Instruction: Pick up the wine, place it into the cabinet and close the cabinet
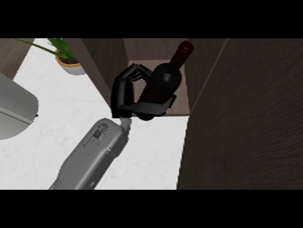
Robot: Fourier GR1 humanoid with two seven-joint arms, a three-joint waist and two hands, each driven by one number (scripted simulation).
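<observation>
Wine bottle (162,82), dark with a red capped neck, is tilted with its neck reaching into the open cabinet (115,58), over the light wooden shelf (183,104) inside. One black hand (124,93) on a grey forearm (92,156) holds it, fingers (136,71) curled round the bottle's lower body; which arm it is cannot be told from this view. The dark cabinet door (259,120) stands open on the right. A potted plant (67,58) and a grey appliance (3,107) sit on the white surface (62,111) at left.
</observation>
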